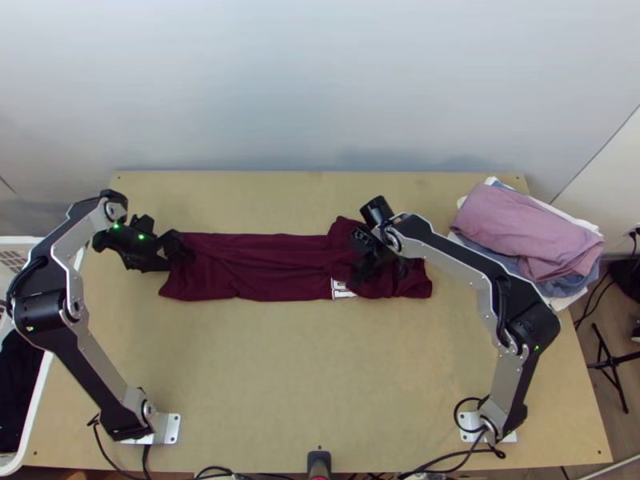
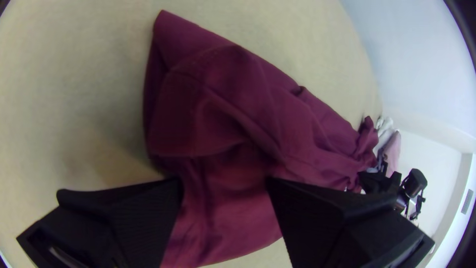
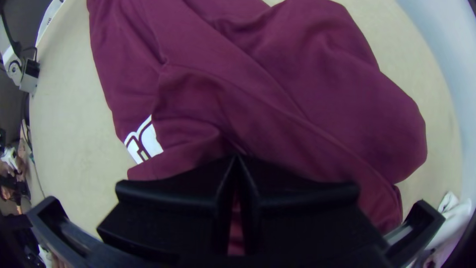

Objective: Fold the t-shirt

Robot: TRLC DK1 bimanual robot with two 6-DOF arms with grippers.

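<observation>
A dark maroon t-shirt with a white print lies in a long, narrow, folded strip across the light wooden tabletop, bunched at its right end. The left gripper is at the strip's left end, fingers apart. The right gripper's fingers are together at the bunched part; whether they pinch cloth, I cannot tell.

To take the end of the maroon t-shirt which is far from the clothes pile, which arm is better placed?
Left, I think. The left tool is open, right at that end of the t-shirt, while the right tool seems closed on cloth nearer the other end.
</observation>
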